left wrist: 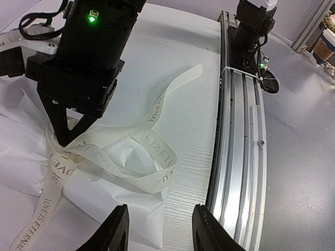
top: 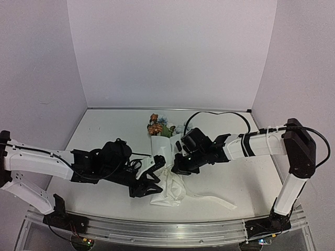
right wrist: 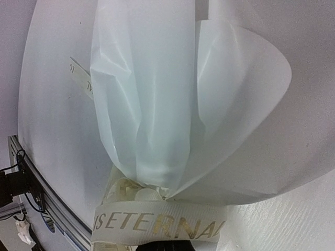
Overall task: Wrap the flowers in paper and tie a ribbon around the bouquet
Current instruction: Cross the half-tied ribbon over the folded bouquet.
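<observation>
Right gripper (left wrist: 65, 140) is clenched on the ribbon (left wrist: 157, 162); left gripper (left wrist: 159, 219) is held open. Flowers (top: 157, 125) are wrapped in paper (right wrist: 146, 94); ribbon is looped, likely not yet tied.

White arm links (top: 256, 145), blk joints (top: 299, 146), blk cables (top: 220, 113), green LED (left wrist: 92, 18) on blk R end effector (left wrist: 64, 137)

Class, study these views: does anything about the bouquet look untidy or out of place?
The ribbon sits in slack, twisted loops at the narrow end of the bouquet, one tail trailing loose across the table.
</observation>
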Controlling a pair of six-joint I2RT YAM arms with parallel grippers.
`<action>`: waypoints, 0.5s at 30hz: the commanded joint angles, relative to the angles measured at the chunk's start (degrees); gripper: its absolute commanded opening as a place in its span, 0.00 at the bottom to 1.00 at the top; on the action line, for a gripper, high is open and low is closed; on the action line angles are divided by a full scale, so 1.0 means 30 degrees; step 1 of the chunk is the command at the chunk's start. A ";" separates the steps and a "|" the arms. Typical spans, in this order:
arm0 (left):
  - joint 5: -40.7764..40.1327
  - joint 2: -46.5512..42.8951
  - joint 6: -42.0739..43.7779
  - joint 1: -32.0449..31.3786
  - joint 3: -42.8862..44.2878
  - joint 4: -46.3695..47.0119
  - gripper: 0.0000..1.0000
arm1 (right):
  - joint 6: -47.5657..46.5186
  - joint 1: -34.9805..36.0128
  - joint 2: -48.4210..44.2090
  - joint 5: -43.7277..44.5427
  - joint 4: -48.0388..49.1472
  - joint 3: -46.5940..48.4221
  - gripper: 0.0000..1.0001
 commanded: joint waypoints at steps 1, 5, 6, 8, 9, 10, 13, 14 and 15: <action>-0.2995 -0.2006 -0.1017 -0.0014 0.0032 0.0494 0.53 | -0.0486 -0.0108 -0.0268 -0.0077 0.0427 -0.0126 0.00; -0.4583 -0.1632 -0.2241 0.1334 0.0369 0.1874 0.53 | -0.0606 -0.0111 -0.0269 -0.0199 0.0482 -0.0176 0.00; -0.3859 -0.1027 -0.2833 0.2323 0.0803 0.1788 0.49 | -0.0635 -0.0099 -0.0284 -0.0266 0.0687 -0.0234 0.00; -0.2460 0.0369 -0.3897 0.4148 0.1744 0.1472 0.41 | -0.0610 -0.0059 -0.0315 -0.0230 0.0938 -0.0328 0.00; -0.1836 0.1266 -0.4157 0.4796 0.2332 0.1200 0.38 | -0.0592 -0.0033 -0.0299 -0.0163 0.0970 -0.0334 0.00; -0.1489 0.2140 -0.4126 0.5055 0.3056 0.0723 0.35 | -0.0583 -0.0038 -0.0277 -0.0133 0.1047 -0.0365 0.00; -0.0953 0.4636 -0.4191 0.5427 0.4949 -0.0690 0.26 | -0.0530 -0.0018 -0.0207 -0.0111 0.1329 -0.0445 0.00; -0.0740 0.5340 -0.4238 0.5509 0.5435 -0.0944 0.23 | -0.0506 -0.0014 -0.0188 -0.0106 0.1355 -0.0431 0.00; -0.0486 0.5870 -0.4273 0.5560 0.5776 -0.1127 0.21 | -0.0500 0.0005 -0.0190 -0.0076 0.1384 -0.0443 0.00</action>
